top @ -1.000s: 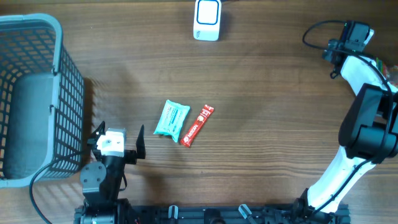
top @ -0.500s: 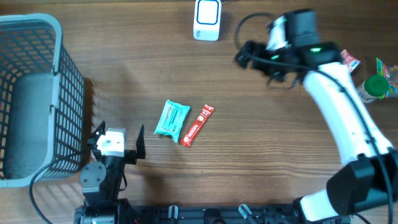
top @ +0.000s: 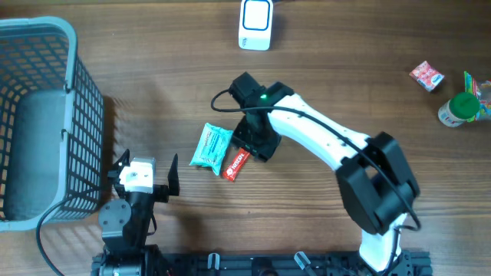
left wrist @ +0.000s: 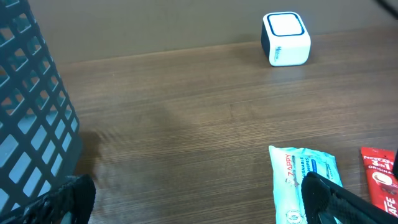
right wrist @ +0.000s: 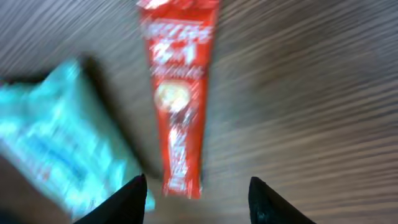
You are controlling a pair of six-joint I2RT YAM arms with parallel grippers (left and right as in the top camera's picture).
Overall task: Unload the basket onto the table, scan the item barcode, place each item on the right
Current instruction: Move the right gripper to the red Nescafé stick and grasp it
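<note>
Pick step: my right gripper (right wrist: 196, 199) hung half-open and empty astride the red 3-in-1 sachet (right wrist: 178, 93), at 3 o'clock of the wipes pack (top: 211, 146); next, I judged: close, lift, present to the scanner (top: 255, 24) at 12 o'clock.

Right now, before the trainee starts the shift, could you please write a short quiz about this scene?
1. True or false: the right end effector is shut on the red narrow sachet.
2. Which item lies right beside that sachet? A) the teal soft wipes packet B) a green-capped bottle C) a white scanner box
3. Fill in: in the overhead view, the blue-grey plastic basket stands on the robot's ____ side.

Key: 1. False. The fingers stand apart, one on each side of the sachet's near end, without touching it. 2. A. 3. left.
</note>
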